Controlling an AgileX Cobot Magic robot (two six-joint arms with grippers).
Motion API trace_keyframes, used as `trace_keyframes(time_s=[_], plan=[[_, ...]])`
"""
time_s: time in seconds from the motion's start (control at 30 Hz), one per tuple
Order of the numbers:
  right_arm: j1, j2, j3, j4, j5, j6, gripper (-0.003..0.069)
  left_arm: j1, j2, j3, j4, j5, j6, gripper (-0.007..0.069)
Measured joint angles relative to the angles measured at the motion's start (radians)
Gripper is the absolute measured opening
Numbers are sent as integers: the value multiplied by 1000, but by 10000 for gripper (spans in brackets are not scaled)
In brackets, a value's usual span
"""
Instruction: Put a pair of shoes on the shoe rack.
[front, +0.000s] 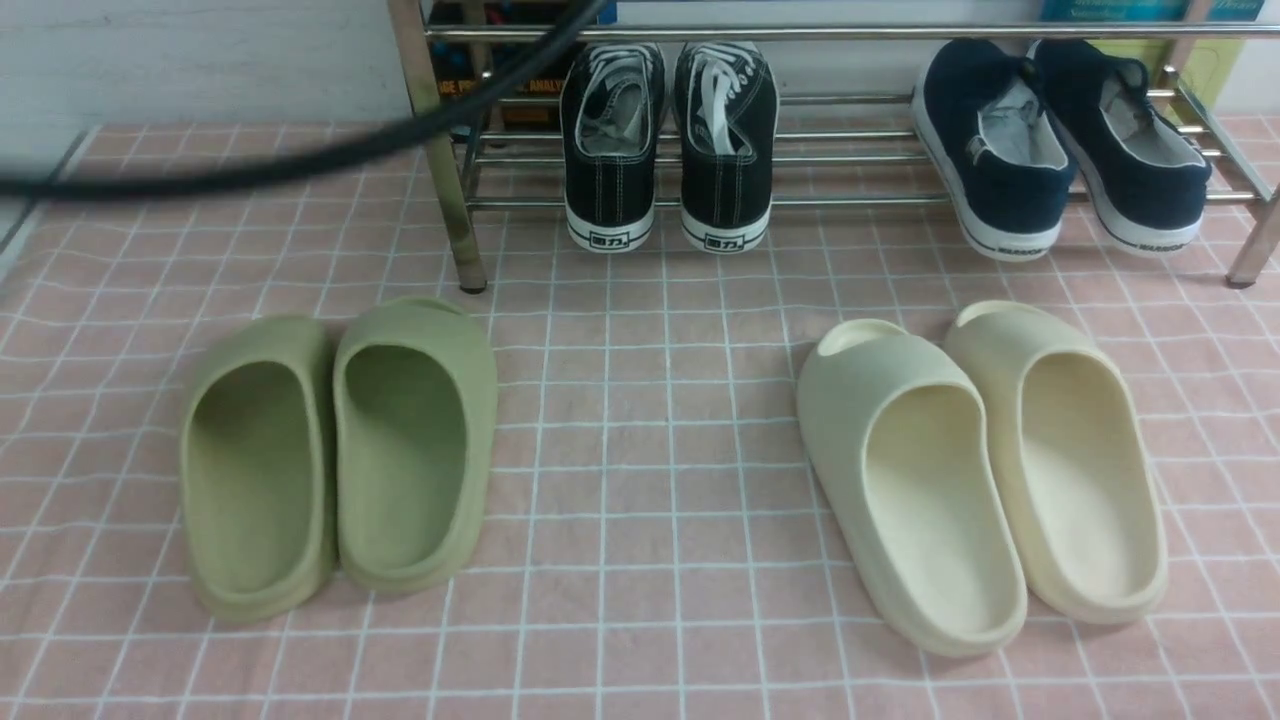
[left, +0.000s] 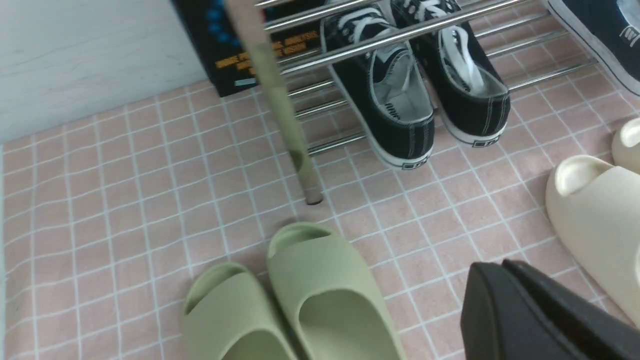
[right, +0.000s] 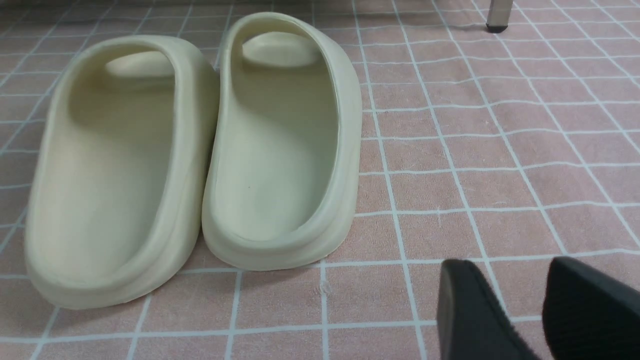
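A chrome shoe rack (front: 850, 32) stands on a pink, white-gridded tiled surface (front: 640, 600), the landmark for everything around it. In front of the rack, toward its right end, sits a pair of cream foam slides (front: 930, 520), and in front and to the left of its left leg, a pair of green foam slides (front: 405, 460). Navy slip-on shoes (front: 1030, 180) rest on the rack's lower bars near its right end. Nearer its left leg, the task's pair, black canvas sneakers with white laces (front: 615, 150), lies side by side on the same lower bars, heels facing out and slightly overhanging the front. The sneakers look light, with soft uppers likely to give under a squeeze and firmer rubber soles that should grip well; the stitched heel counter, just above the sole, seems the surest hold, while the loose laces could snag. The left gripper (left: 507, 280) is closed, its fingers together and holding nothing; the right gripper (right: 505, 270), apart from the cream slides, has its fingers partly open, empty. Both sneakers appear to be in place, leaving perhaps only a small straightening.
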Motion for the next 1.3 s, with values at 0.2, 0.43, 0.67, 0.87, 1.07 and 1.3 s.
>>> trace_keyframes(time_s=[0.2,0.43,0.67,0.87,1.07,1.3], plan=[[0,0,0,0,0,0,240,0,-466,653,201,-368,-341,27],[0,0,0,0,0,0,240,0,-951,1101,501,-470,-811,27],[0,0,0,0,0,0,240,0,-1173,1249,522,-466,-872,27],[0,0,0,1,0,0,240,0,-1169,1273,433,-473,-872,27],[0,0,0,1,0,0,240,0,-1159,1274,462,-478,-879,27],[0,0,0,1,0,0,240,1,-1159,1277,467,-462,-776,34]])
